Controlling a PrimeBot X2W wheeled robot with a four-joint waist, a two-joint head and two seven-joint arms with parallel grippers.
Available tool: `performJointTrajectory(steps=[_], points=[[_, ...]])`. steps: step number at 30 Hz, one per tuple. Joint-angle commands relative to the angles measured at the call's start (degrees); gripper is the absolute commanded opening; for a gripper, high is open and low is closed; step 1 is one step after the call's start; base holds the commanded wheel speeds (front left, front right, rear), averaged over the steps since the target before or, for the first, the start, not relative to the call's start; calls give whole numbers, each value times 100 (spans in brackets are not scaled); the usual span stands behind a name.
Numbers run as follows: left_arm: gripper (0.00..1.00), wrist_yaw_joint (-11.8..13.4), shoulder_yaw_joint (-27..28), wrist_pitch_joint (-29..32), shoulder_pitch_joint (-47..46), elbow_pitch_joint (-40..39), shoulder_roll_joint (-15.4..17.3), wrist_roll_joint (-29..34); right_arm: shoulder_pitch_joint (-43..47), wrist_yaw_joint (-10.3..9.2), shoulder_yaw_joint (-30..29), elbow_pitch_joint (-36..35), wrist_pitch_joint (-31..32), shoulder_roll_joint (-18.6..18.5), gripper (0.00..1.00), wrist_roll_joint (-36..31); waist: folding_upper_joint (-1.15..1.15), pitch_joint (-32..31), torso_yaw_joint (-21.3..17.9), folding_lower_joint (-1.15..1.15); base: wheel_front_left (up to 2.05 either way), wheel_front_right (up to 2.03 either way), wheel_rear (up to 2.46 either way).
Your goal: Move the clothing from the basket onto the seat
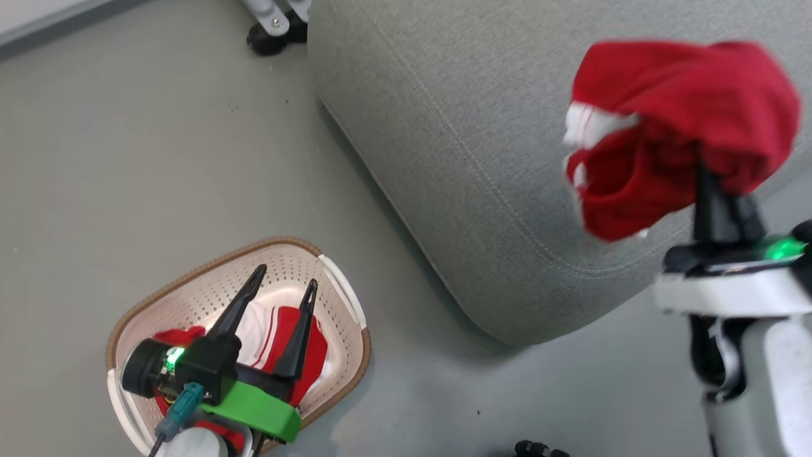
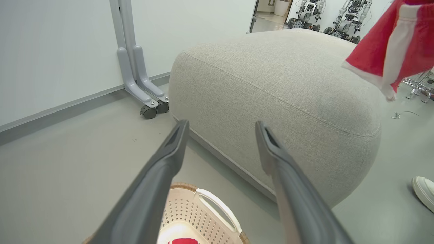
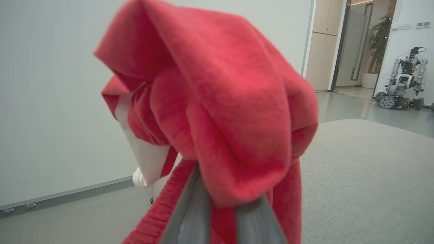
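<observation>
Grey floor (image 1: 127,158), seat (image 1: 476,158) alongside. Holding white-trimmed red garment (image 1: 685,114) pinched in right gripper (image 1: 713,197) above seat edge; aiming well inboard before releasing. Left gripper (image 1: 286,277) spread wide, empty, hovering over basket (image 1: 209,279), striped garment (image 1: 257,330) inside.

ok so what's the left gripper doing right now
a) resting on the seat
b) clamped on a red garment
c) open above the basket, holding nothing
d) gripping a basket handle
c: the left gripper has its fingers spread with nothing between them, over the basket where a striped red garment lies; the other red garment is in the right gripper.
</observation>
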Motion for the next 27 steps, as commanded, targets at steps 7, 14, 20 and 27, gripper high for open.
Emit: performJointTrajectory(steps=[7, 14, 20, 27], points=[[100, -13, -213, -3, -379, -65, 389, 40, -1230, -6, -750, 592, -20, -577, 0, 327, 0, 824, 521, 0, 0, 0, 0], [100, -13, -364, -3, -623, -136, 541, 83, -2253, -6, -1155, 1546, -20, -1250, 0, 690, 0, 1195, 802, 0, 0, 0, 0], [100, -14, -423, -3, -729, -214, 622, 87, -3018, -6, -1268, 2468, -20, -1697, 0, 909, 0, 1471, 971, 0, 0, 0, 0], [100, -14, -387, -2, -654, -210, 693, 103, -3465, -6, -1242, 3552, -20, -2044, 0, 1371, 0, 1711, 1155, 0, 0, 0, 0]])
